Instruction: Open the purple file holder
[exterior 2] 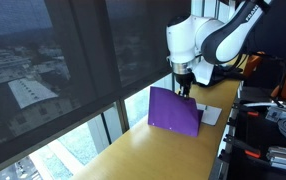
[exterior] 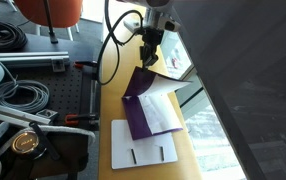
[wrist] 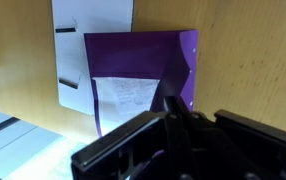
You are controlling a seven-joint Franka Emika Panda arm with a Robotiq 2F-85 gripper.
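Purple file holder (exterior: 135, 120) thin, smooth, half-open; tool (exterior: 149, 62) pinching raised cover.

Daylight from windows; tinted glass dim; wrist view's foreground blurred.

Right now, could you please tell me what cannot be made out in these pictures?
- How deep the gripper clamps the purple file holder: too small in both exterior views, dark and blurred in the wrist view.
- The inner sheets: print too small in the wrist view; hidden behind the raised cover in an exterior view.
- The white board: cut off by the wrist view's top edge.
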